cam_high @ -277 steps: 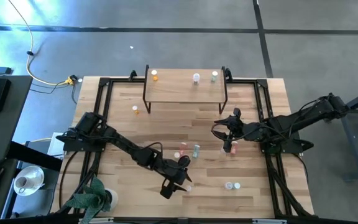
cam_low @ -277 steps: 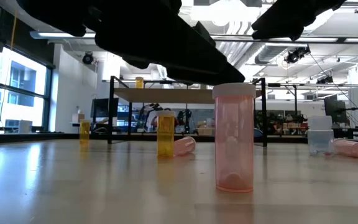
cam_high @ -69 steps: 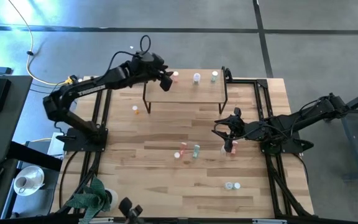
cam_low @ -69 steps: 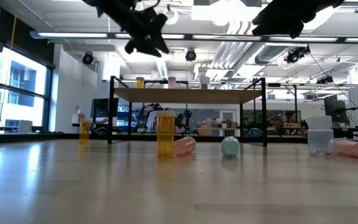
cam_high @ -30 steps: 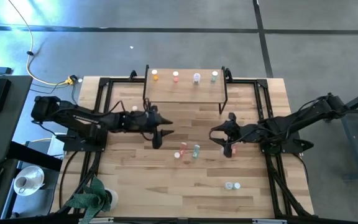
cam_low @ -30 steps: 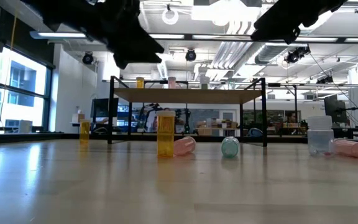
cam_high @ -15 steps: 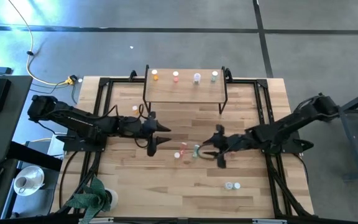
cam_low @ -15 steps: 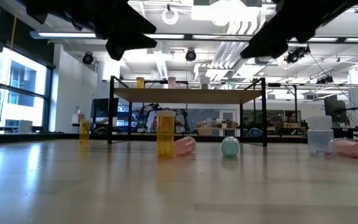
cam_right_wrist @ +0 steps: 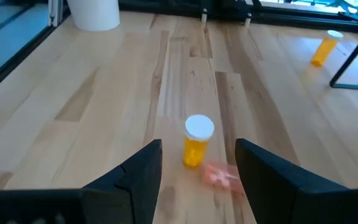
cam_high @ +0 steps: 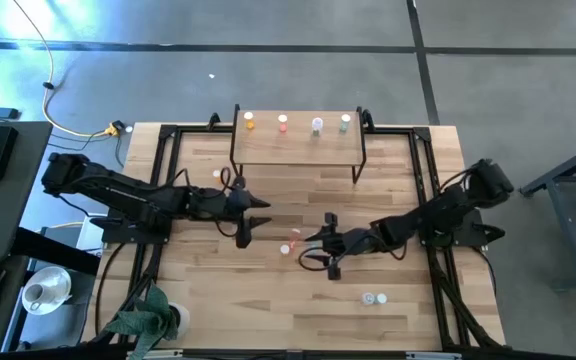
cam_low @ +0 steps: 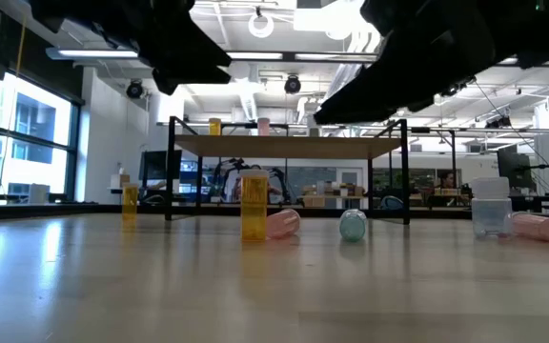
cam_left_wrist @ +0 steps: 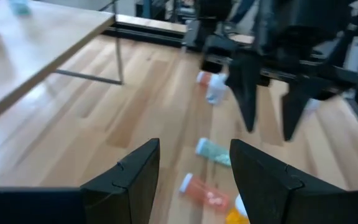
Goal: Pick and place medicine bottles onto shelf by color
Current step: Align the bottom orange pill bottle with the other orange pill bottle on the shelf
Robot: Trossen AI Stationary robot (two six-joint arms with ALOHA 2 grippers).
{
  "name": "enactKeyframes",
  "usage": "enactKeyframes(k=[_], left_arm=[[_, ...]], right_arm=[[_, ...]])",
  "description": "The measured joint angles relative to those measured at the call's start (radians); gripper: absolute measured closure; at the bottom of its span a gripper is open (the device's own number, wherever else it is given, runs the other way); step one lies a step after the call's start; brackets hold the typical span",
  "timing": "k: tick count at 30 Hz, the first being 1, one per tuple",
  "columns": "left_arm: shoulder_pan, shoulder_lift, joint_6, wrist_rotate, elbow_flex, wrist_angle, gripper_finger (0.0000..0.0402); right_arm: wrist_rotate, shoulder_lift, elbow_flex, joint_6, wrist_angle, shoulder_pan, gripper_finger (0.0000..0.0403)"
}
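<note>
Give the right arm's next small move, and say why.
Probably ease the right tool forward and down until its open fingers straddle the orange bottle, then close. That bottle stands upright just ahead, lined up between the fingers, and nothing is held yet. A pink bottle lies close beside it, so go slowly. The left tool hovers nearby, open and empty.

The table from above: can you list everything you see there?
Table: one, light wood, centre.
Shelf: one, light wood on black legs, far edge.
Shelf bottles: four, orange, pink, pale, green, in a row.
Table bottles: at least seven; orange, pink, teal, pale; mostly mid-table.
Plant: one, green, white pot, near-left corner.
Left arm: one, dark, jaws open, left of the middle cluster.
Right arm: one, dark, jaws open, right of it.
</note>
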Motion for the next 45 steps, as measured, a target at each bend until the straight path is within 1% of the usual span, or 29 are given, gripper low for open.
enactKeyframes(k=[3,12,21,25,30,35,42,45], left_arm=[[0.000,-0.017,-0.002,-0.023,0.000,-0.014,0.0218],[0.000,-0.024,-0.002,-0.023,0.000,-0.030,0.0218],[0.000,-0.024,-0.002,-0.023,0.000,-0.029,0.0218],[0.000,-0.024,-0.002,-0.023,0.000,-0.029,0.0218],[0.000,-0.024,-0.002,-0.023,0.000,-0.029,0.0218],[0.000,-0.024,-0.002,-0.023,0.000,-0.029,0.0218],[0.000,-0.024,-0.002,-0.027,0.000,-0.029,0.0218],[0.000,-0.024,-0.002,-0.027,0.000,-0.030,0.0218]], right_arm=[[0.000,0.058,0.000,0.007,0.074,-0.007,0.0208],[0.000,0.223,0.000,0.020,0.266,-0.030,0.0208],[0.000,0.288,0.002,0.052,0.335,-0.047,0.0208],[0.000,0.326,0.039,0.053,0.333,-0.046,0.0208],[-0.012,0.381,0.104,0.054,0.283,-0.046,0.0208],[0.004,0.417,0.153,0.068,0.239,-0.048,0.0208],[0.012,0.438,0.177,0.068,0.211,-0.049,0.0208],[0.037,0.438,0.179,0.068,0.200,-0.049,0.0217]])
